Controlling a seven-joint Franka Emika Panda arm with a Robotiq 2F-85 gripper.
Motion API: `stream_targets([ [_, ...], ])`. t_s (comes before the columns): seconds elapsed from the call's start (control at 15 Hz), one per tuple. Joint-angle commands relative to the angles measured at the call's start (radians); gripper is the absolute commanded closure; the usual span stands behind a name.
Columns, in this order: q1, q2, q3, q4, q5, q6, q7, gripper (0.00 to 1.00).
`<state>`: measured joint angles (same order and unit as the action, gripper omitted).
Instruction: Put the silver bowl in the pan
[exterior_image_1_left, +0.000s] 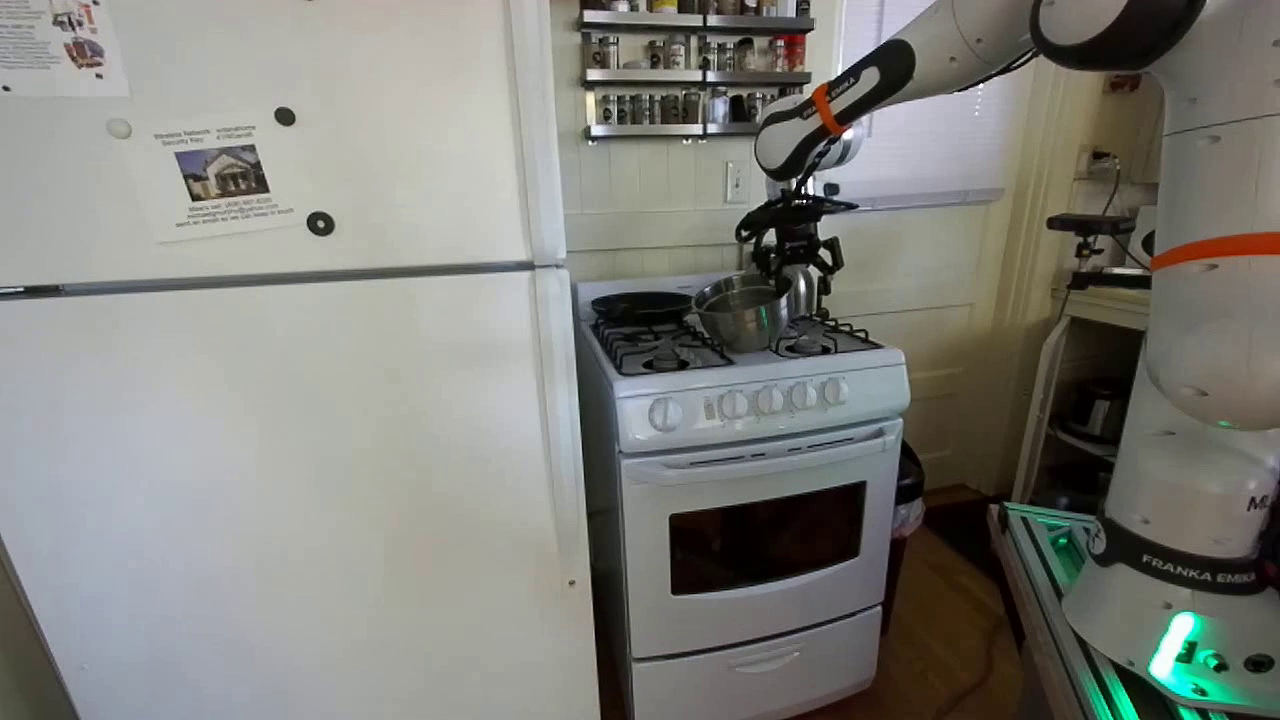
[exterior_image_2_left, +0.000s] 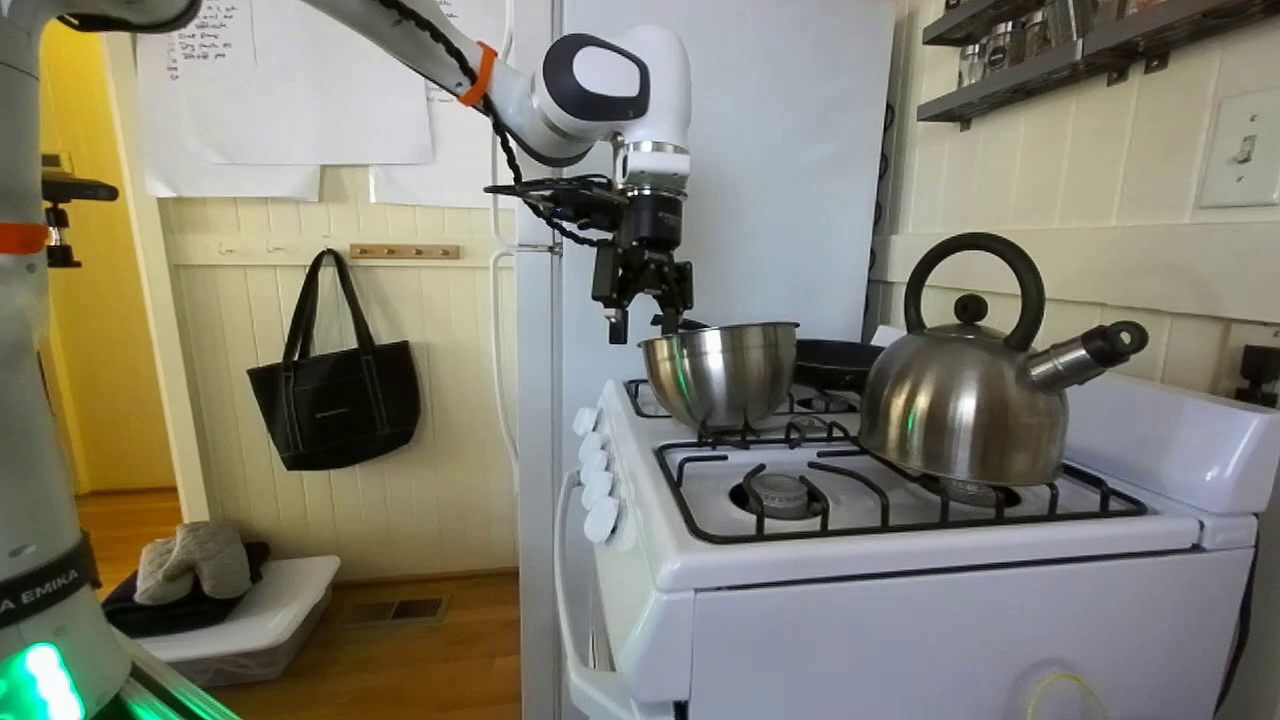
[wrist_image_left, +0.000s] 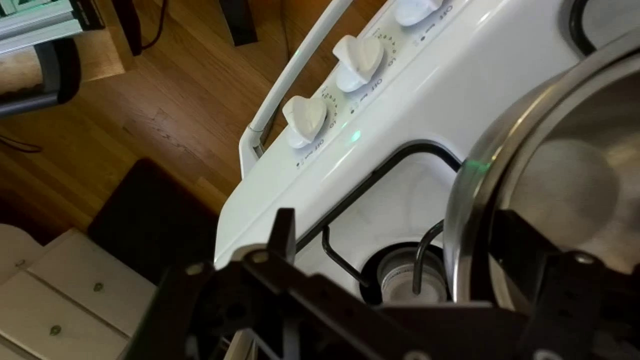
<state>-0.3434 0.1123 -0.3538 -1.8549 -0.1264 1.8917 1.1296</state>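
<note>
Just below the end effector (exterior_image_2_left: 645, 323): silver bowl (exterior_image_2_left: 722, 378), mouth upward. Fingers (wrist_image_left: 283, 231) spread wide (one over the bowl's interior, one outside its rim). Past the bowl from the end effector: pan (exterior_image_1_left: 640, 308), dark, shallow. Toward the wall (exterior_image_2_left: 1110, 170) from the end effector: steel kettle (exterior_image_2_left: 965, 405), black-handled, spouted.

Silver bowl (exterior_image_2_left: 725, 375), black pan (exterior_image_1_left: 640, 307), white stove (exterior_image_1_left: 760, 610)

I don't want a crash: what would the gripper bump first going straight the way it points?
Probably the silver bowl: the gripper points down, with one finger over or inside the bowl and the other outside. Exact depth is unclear.
</note>
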Motion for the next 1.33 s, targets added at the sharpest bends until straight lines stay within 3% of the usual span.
stream_targets([
  [0.0,-0.010,0.064,-0.010,0.063,0.044,-0.044,-0.027,0.00],
  [0.27,-0.007,0.124,-0.007,0.140,0.064,-0.084,-0.043,0.00],
  [0.33,-0.004,0.137,-0.006,0.163,0.065,-0.099,-0.041,0.25],
  [0.4,-0.001,0.149,-0.004,0.184,0.063,-0.114,-0.036,0.26],
  [1.0,0.012,0.199,-0.001,0.291,0.054,-0.191,0.002,0.95],
  [1.13,0.009,0.197,-0.006,0.300,0.058,-0.198,0.025,1.00],
  [1.27,0.011,0.169,-0.010,0.292,0.057,-0.185,0.049,0.98],
])
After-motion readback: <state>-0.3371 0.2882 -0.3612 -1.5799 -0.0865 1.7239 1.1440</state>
